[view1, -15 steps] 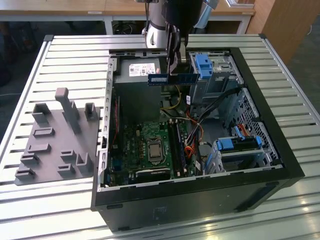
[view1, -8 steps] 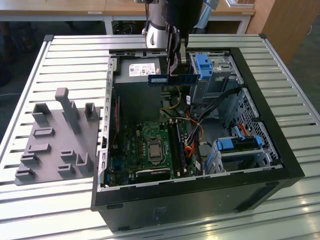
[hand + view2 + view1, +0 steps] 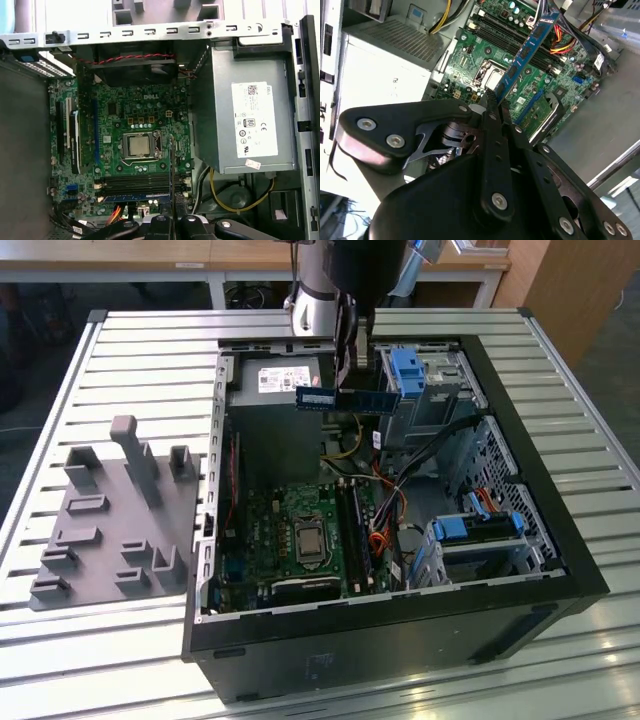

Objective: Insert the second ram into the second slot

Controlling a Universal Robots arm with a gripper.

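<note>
Claw: the claw (image 3: 352,378) is clenching on the second ram (image 3: 320,397), its fingers pinching the two flat faces near mid-length; the second wrist view is showing the same grip, claw (image 3: 496,102) on the stick (image 3: 530,47).
Second ram: it is hanging level in the air over the power supply (image 3: 275,390) end of the open case, well apart from the memory slots (image 3: 355,530) and not yet seated. It is looking crosswise to the run of the slots.
Handling: I am judging it light, thin and stiff, but fragile. The smooth faces are looking liable to pivot in an off-centre pinch. The best hold is looking like the flat faces up by the top edge, keeping the contact edge free.
Edges: the slots (image 3: 135,182) are lying narrow and close together on the motherboard (image 3: 290,530), with orange and black cables (image 3: 390,510) bunching just beside them.
Open room: the case is lying open from above, so there is plenty of space overhead. The power supply (image 3: 240,115) is walling one side, and the blue drive-bay clip (image 3: 410,370) is crowding near the stick's end.
</note>
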